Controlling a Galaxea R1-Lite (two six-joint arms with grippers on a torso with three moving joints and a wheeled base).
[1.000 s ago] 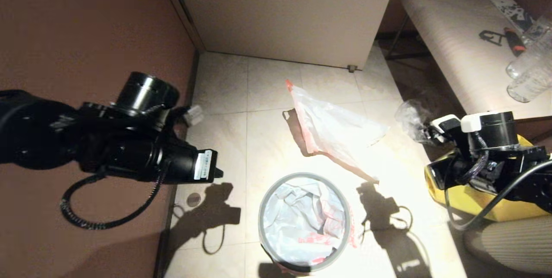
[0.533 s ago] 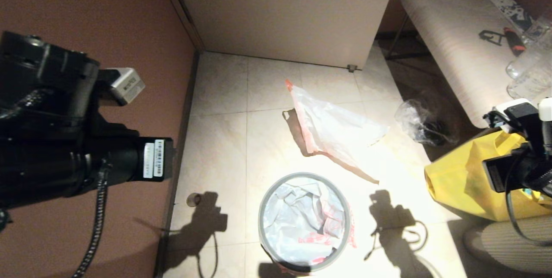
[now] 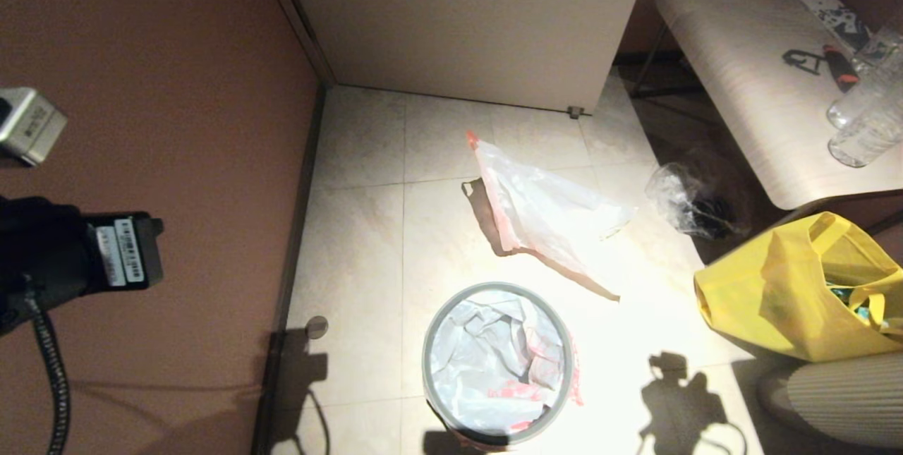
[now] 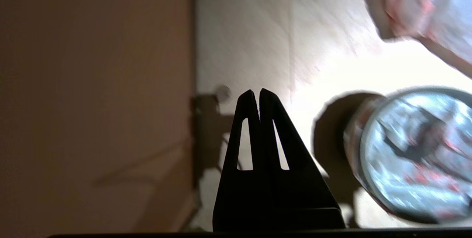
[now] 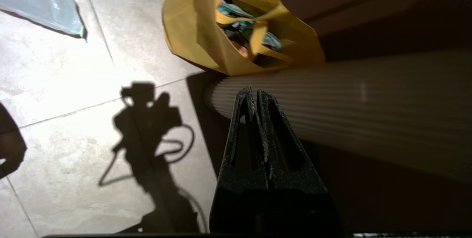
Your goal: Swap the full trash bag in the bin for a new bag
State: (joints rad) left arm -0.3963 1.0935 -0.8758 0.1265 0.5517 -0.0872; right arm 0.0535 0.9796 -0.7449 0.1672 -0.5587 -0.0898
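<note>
Counting task items: one bin [image 3: 496,365] on the floor tiles near the bottom of the head view, black wall, grey hoop rim, lined with one milky white new bag [image 3: 487,363] showing red print. One trash bag [image 3: 547,211], see-through with orange-pink handle strips, lies flat on the floor beyond the bin, apart from it. One clear bag [image 3: 688,209] with dark contents sits on the floor under the worktop [image 3: 748,74] edge. One yellow tote bag [image 3: 790,289] stands at the right, contents only partly visible. One small round disc [image 3: 317,326] on the floor by the wall. On the worktop: clear bottles [image 3: 864,120], cut off at the frame edge so count unclear, plus one dark tool with red handle [image 3: 822,63] and some printed paper [image 3: 839,17].

Two claws, both empty. Left claw [image 4: 257,96] pressed together, raised near the brown wall, to the left of the bin; in the head view only part of that arm [image 3: 77,257] shows at the left edge. Right claw [image 5: 254,94] pressed together, above a ribbed beige object [image 5: 350,105] beside the tote; right arm outside the head view, only its shadow on the tiles. Bin's near edge inside the head view's frame; left wrist view blurred.
</note>
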